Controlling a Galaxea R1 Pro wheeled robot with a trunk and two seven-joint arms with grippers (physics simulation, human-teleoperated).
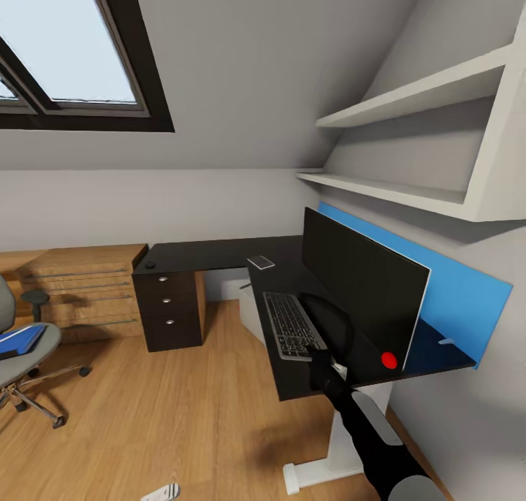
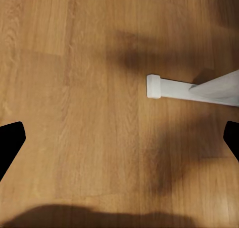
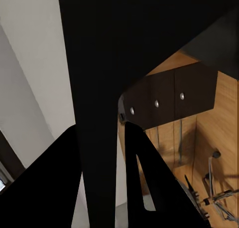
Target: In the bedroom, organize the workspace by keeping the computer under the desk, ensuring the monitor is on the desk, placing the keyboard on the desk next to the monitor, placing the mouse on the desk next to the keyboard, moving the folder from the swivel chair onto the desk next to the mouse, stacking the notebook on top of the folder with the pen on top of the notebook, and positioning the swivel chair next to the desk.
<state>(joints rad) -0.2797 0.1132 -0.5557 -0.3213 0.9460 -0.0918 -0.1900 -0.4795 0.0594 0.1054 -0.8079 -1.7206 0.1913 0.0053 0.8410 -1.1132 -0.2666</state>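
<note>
Two items placed: the monitor [image 1: 363,285] stands on the bench [image 1: 219,254], and the keyboard [image 1: 291,324] lies flat just in front of it.
Step in hand: by judgement, settling the keyboard; the right gripper [image 1: 319,356] sits at its near end.
Right gripper: in the right wrist view its fingers [image 3: 52,188] straddle a thin dark edge, apparently the keyboard's, so it looks pinched on it.
Left gripper: spread wide over bare wood floor [image 2: 74,88], holding nothing.
Folder: the blue folder [image 1: 20,338] rests on the swivel chair [image 1: 25,355], well apart from both grippers.
Next move: likely let go of the keyboard, then go to the chair for the folder.
</note>
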